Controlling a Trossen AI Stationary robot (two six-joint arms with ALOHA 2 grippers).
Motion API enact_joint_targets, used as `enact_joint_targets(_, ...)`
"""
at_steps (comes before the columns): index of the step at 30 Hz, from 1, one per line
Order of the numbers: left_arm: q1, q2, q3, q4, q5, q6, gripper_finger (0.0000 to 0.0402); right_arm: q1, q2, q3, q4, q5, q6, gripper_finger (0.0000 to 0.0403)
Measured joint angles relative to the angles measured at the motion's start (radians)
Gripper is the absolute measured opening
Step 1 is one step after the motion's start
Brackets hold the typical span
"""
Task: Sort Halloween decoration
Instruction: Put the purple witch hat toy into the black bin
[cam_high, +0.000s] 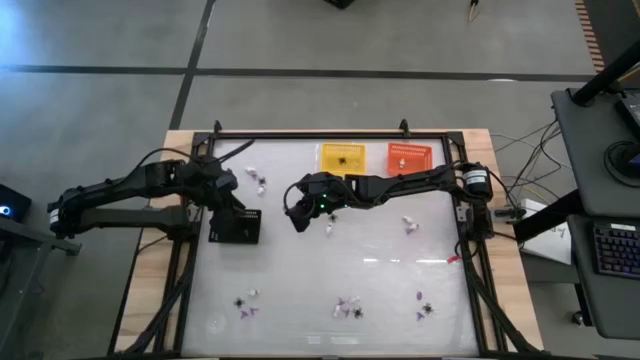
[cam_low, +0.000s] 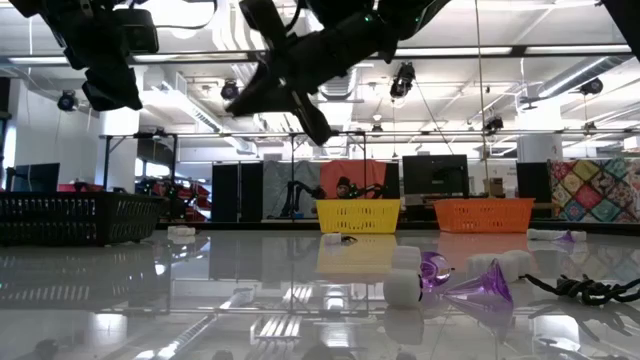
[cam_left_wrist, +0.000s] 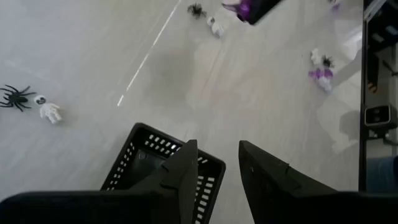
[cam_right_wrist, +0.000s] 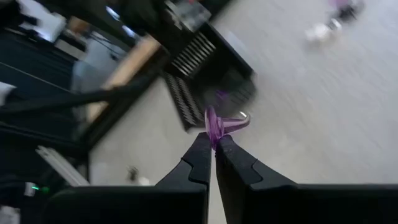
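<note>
Mid-frame in the high view, the right claw (cam_right_wrist: 214, 142) pinches a purple trinket (cam_right_wrist: 219, 123) above the tabletop (cam_high: 330, 270), while the left claw (cam_left_wrist: 217, 165) hangs part-open, empty, over the black basket (cam_high: 235, 227).

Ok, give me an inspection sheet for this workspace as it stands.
Surface: glossy white table, wooden edges, dark frame.
Job's things: small black, purple and white trinkets scattered, mostly along the near edge; a few by the baskets.
Baskets: black basket under the left arm; yellow basket and orange basket at the far edge.
Clutter: nothing seen.
Hands: right hand shut on a purple trinket, raised over mid-table near the black basket; left hand open, empty, over the black basket.
Cables: bundles off the table's right side.
Surroundings: desk with keyboard at right; open hall behind.
</note>
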Motion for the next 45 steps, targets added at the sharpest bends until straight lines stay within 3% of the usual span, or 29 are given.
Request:
enact_joint_targets(9,0.000,-0.022,0.000,0.095,0.001,-0.037,0.0100,-0.005,0.000,0.000,0.245,0.005,-0.003,0.0009)
enact_joint_targets(16,0.000,-0.028,0.000,0.247,0.048,-0.060,0.0100,-0.007,0.000,0.000,0.321,0.007,-0.003,0.0009)
enact_joint_targets(24,0.002,-0.013,0.000,0.387,0.064,-0.063,0.0100,-0.007,0.000,0.000,0.321,0.001,-0.006,0.0009)
enact_joint_targets(34,0.003,0.054,0.000,0.428,0.064,-0.063,0.0100,-0.004,-0.001,0.048,0.295,-0.026,-0.055,0.0009)
enact_joint_targets(45,0.003,0.011,0.000,0.436,0.117,-0.063,0.0100,0.000,-0.001,0.049,0.252,-0.049,-0.056,0.0009)
